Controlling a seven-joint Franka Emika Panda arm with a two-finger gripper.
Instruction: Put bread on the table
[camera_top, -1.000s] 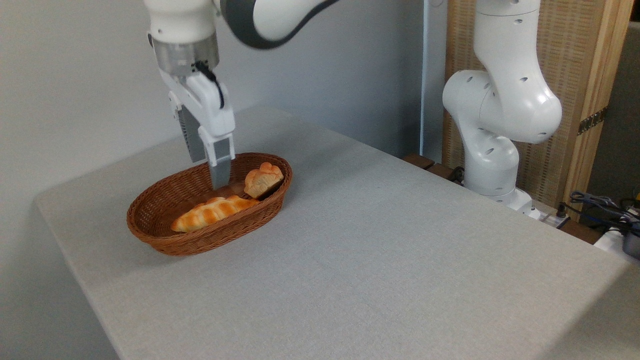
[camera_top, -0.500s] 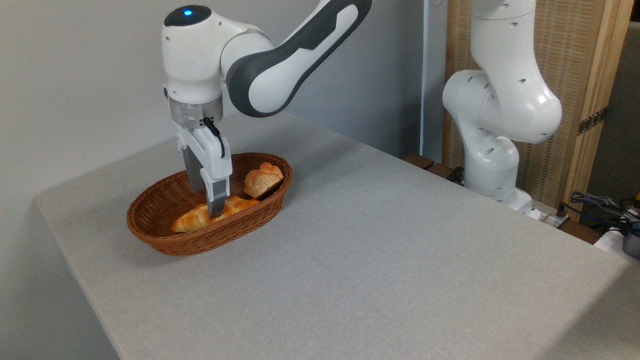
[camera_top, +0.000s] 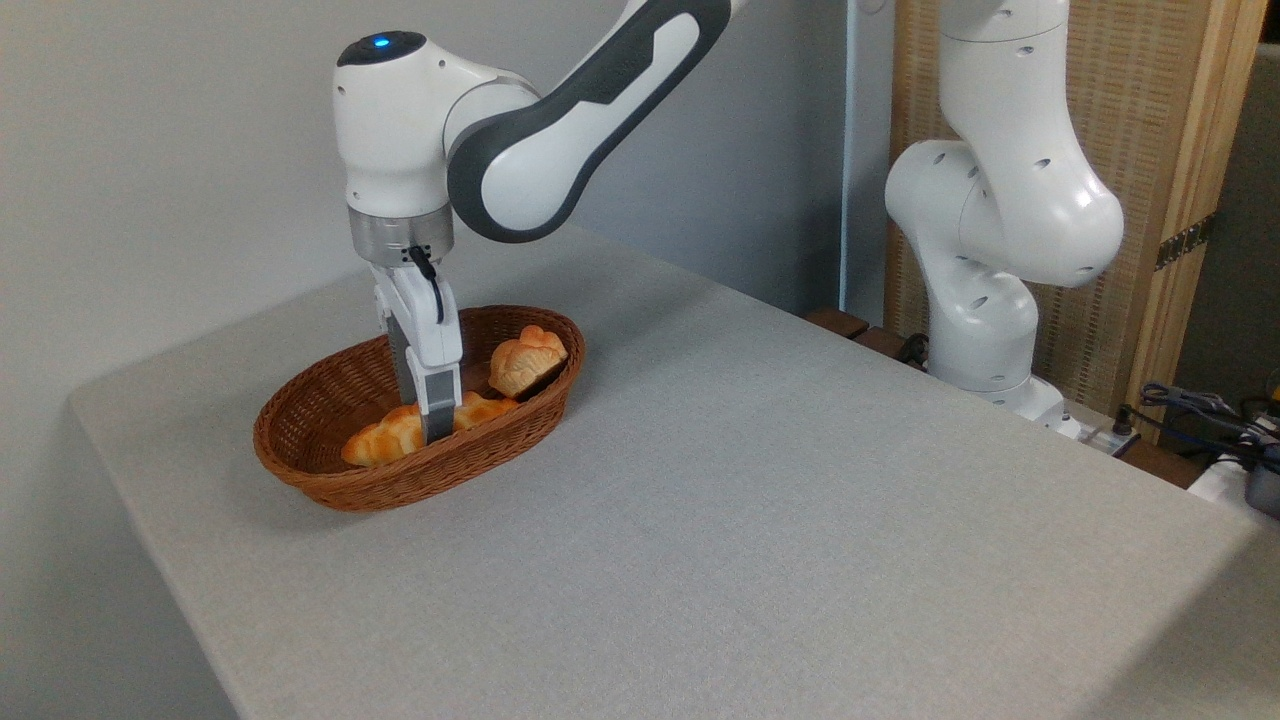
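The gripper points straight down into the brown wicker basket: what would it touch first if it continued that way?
Most likely the long braided golden loaf, whose middle the gripper already straddles or touches; under it lies the wicker basket. Depth from this view is uncertain.

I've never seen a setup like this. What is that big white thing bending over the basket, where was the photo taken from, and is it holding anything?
The white, jointed machine is a robot arm bolted beside the table, photographed by one fixed camera that looks down across the table from a corner. At the arm's end is a gripper, a two-fingered claw, pointing straight down into a brown wicker basket. Inside the basket lie two pieces of bread: a long braided loaf and a small knotted bun at the far end. The fingers reach down around the middle of the loaf, which lies low in the basket. Whether they have squeezed it cannot be told from this angle. The rest of the grey tabletop holds nothing else.
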